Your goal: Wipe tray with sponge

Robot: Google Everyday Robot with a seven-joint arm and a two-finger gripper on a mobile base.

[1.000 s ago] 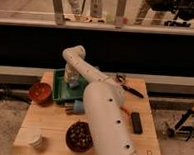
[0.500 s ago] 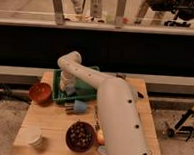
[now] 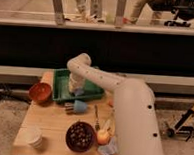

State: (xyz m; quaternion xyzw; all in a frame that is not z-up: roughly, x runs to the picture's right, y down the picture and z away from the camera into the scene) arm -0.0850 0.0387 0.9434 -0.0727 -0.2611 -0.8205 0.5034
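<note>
**Arm is sliding sideways inside the tray, looks like the wipe is on**

Comparing with the shots from a second ago: the white arm [image 3: 107, 85] is swinging its bulk toward the right of the frame. The bent joint near the top is shifting right too. A moment back that fat forearm was covering most of the middle of the table [image 3: 47, 119], and now the lower middle is showing again.

The gripper [image 3: 76, 90] is sitting down inside the green tray [image 3: 96, 88], left of centre in the frame, and it's drifting a little rightward from where it was. It's probably pinching something, though I honestly can't tell how spread or shut it is, since the wrist is blocking the fingers.

A small light-blue patch is peeking out right at its tip, low in the tray, and I'm reading that as the sponge [image 3: 80, 93]. It's touching or just beside the gripper. My guess is a wiping stroke is happening along the tray floor, with the right half not covered yet.

Materials, quickly:
- The tray is looking like smooth hard plastic, rectangular with raised sides.
- The sponge is looking soft and blocky, and tiny next to the tray.
- A round orange-brown bowl [image 3: 40, 92] is sitting just left of the tray.
- A light-blue cup-shaped thing [image 3: 79, 107] with a metallic end is lying just below the tray.
- A dark bowl [image 3: 80, 136] and a pale cup [image 3: 34, 136] are sitting lower down on the wooden top.
</note>
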